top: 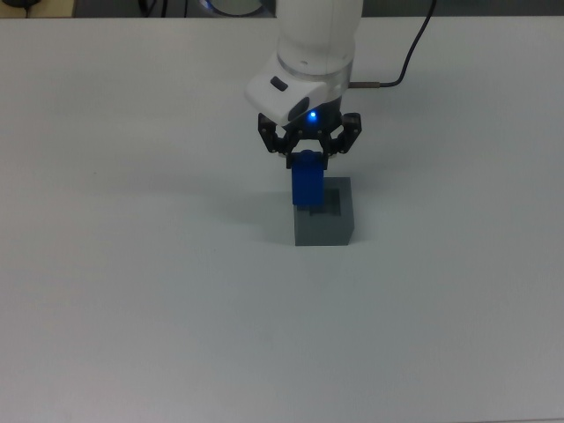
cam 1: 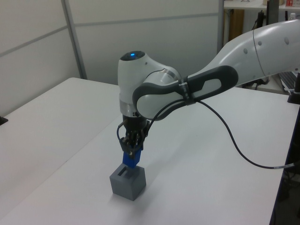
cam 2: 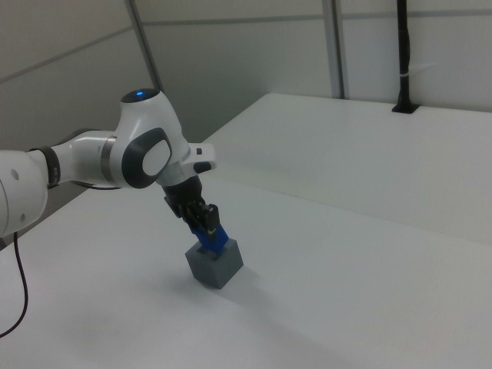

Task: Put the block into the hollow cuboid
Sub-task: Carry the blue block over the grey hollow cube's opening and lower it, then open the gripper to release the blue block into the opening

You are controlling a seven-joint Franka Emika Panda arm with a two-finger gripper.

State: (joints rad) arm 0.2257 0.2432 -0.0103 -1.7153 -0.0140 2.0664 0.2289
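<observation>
- the tool is clenched on the block, gripping its upper end with 2 dark fingers, 1 on each side.
- the block hangs upright over the hollow cuboid; in the top view it covers the left part of the recess in the cuboid's top face.
- in the left view the block's lower end sits at the cuboid's top opening; whether it is inside cannot be told.
- the hollow cuboid stands on the white desk.
- a black cable trails from the arm across the desk.
</observation>
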